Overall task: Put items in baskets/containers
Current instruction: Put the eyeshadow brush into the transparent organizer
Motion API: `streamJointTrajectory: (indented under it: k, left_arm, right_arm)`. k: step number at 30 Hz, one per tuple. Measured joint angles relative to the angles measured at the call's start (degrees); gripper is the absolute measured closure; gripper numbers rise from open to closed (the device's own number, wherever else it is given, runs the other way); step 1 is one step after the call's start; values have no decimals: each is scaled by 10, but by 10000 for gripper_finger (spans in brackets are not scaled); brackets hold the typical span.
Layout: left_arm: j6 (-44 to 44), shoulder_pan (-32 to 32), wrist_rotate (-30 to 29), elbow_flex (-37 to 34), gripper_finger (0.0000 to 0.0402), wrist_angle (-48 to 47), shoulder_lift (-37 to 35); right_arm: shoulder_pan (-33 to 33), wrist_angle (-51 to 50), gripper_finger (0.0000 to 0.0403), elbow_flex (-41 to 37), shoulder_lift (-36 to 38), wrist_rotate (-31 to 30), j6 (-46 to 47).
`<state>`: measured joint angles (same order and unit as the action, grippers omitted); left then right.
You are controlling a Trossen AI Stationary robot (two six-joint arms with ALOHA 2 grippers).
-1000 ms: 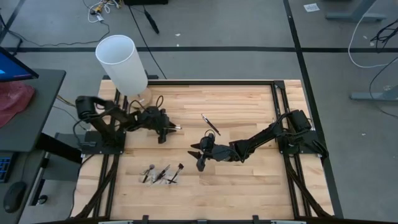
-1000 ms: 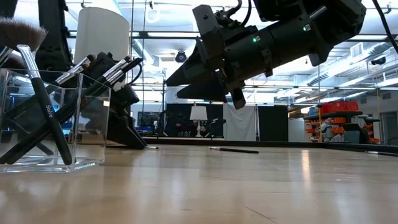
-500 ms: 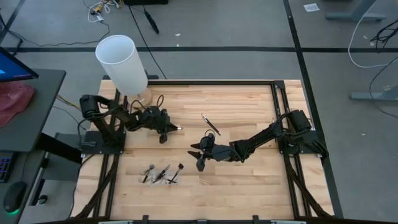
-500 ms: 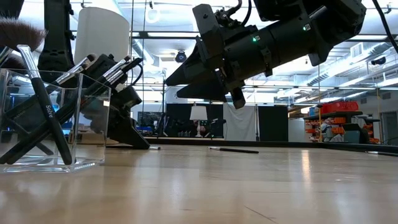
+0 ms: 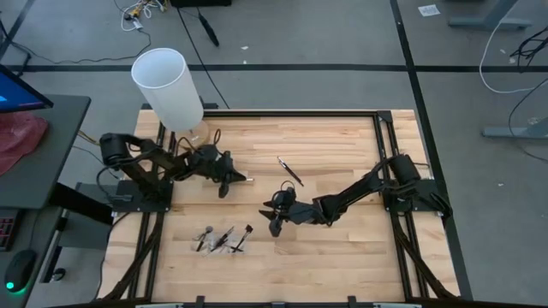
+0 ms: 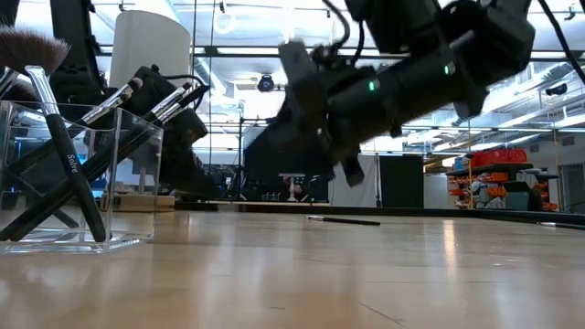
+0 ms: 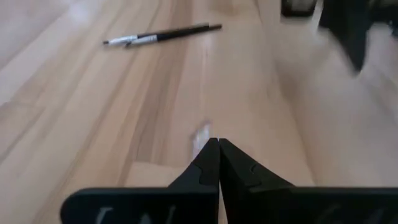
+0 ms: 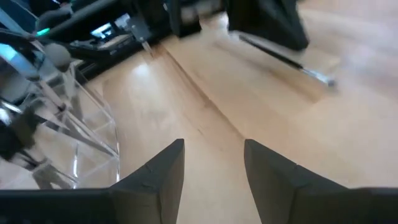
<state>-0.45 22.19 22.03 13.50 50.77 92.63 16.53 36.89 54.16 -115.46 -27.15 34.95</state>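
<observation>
My left gripper (image 5: pixel 227 180) (image 7: pixel 217 143) is shut low over the table's left half, on a slender dark brush (image 5: pixel 241 178) (image 8: pixel 292 61) whose silver end points toward the table's right. Another dark brush (image 5: pixel 289 169) (image 7: pixel 161 34) (image 6: pixel 343 219) lies flat on the wood farther back. The clear container (image 5: pixel 221 239) (image 6: pixel 73 183) (image 8: pixel 56 137) stands near the front left with several brushes leaning in it. My right gripper (image 5: pixel 274 218) (image 8: pixel 214 149) hangs open over the table's middle, nothing between its fingers. My left gripper pinches the brush between its two shut fingers, partway along the dark handle (image 8: pixel 273 53). The fingers slant down from the table's left. The silver end (image 5: pixel 245 179) sticks out past them toward the right. Whether the brush is clear of the wood I cannot tell.
A tall white cylinder (image 5: pixel 167 85) (image 6: pixel 151 55) stands at the far left corner, behind the left arm. Bare wood lies between the two grippers and the container, and along the table's right half.
My left gripper has shut on the brush, rolled at the wrist and risen a little off the wood. My right gripper has sunk slightly toward the table, staying open.
</observation>
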Motion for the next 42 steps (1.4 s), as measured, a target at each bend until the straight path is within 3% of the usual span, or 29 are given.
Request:
streamJointTrajectory:
  k: [8,12,20,26,30,37,42]
  left_arm:
    - [-27,-44,17,0,401,38,-19]
    - [-24,-55,-38,1,395,36,-23]
    - [27,-64,-54,1,298,-72,-22]
    - [67,-112,-124,4,250,-151,-24]
    - [70,-131,-158,5,268,-175,-25]
    - [71,-127,-154,5,383,-187,-25]
    - [71,-125,-147,4,387,-184,-25]
  right_arm:
    - [-1,73,234,0,-69,-5,40]
    - [-2,92,234,0,-80,-5,48]
    - [-2,117,234,0,-79,-5,28]
    - [-2,125,234,0,-80,-5,21]
    - [-2,135,234,0,-80,-5,18]
    - [-2,136,234,0,-79,-4,15]
    - [-2,167,234,0,-78,25,10]
